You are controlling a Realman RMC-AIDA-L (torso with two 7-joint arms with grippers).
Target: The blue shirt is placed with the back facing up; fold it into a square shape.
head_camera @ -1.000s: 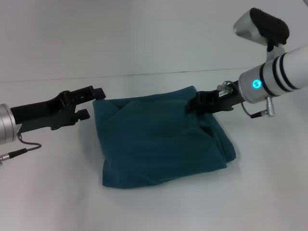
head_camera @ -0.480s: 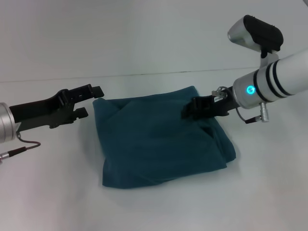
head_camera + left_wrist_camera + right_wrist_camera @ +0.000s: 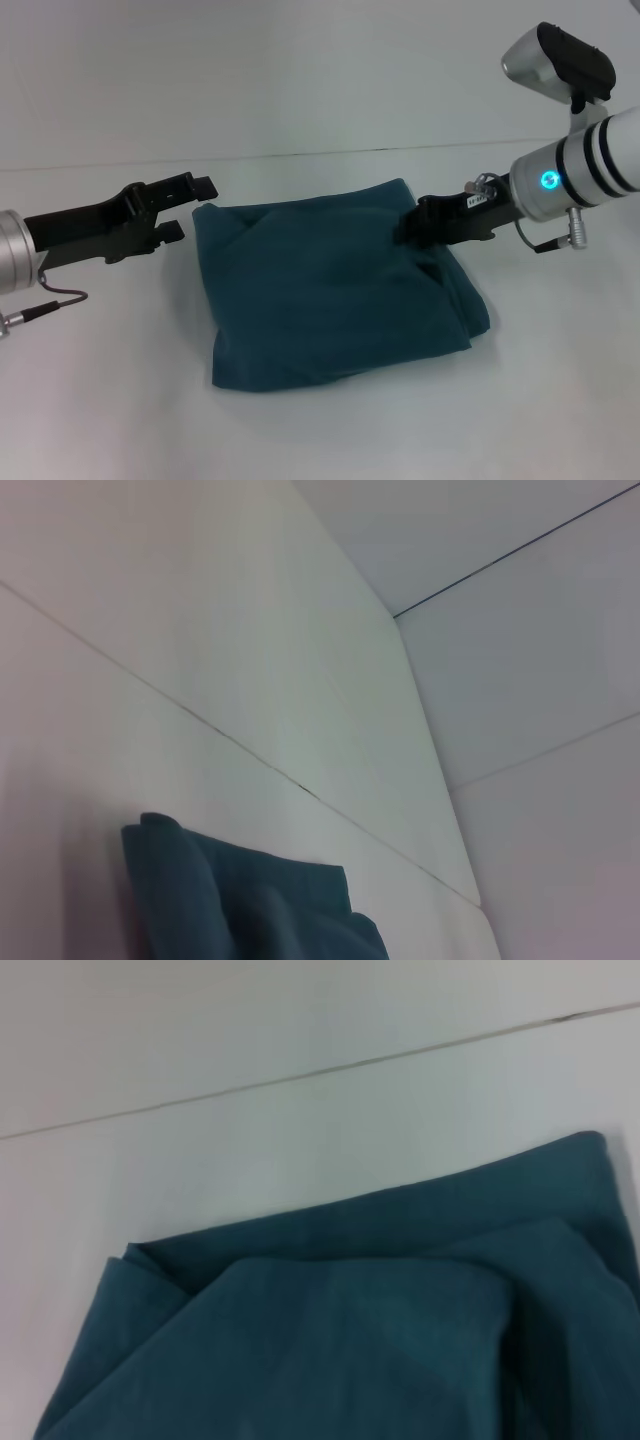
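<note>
Our left gripper (image 3: 192, 210), jaws spread and holding nothing, hovers just beside the far left corner of the blue shirt (image 3: 330, 295). Our right gripper (image 3: 408, 230) sits over the far right corner (whether it pinches cloth, we cannot tell). The shirt lies folded, roughly square, on the white table (image 3: 100, 400). A careless pull-away could drag a fold open.

Blue shirt (image 3: 335, 300) — plain dark teal; table (image 3: 330, 430) white; both grippers' jaws — black.

head view looks down; both wrist views (closer) share the blue shirt (image 3: 330, 290).
</note>
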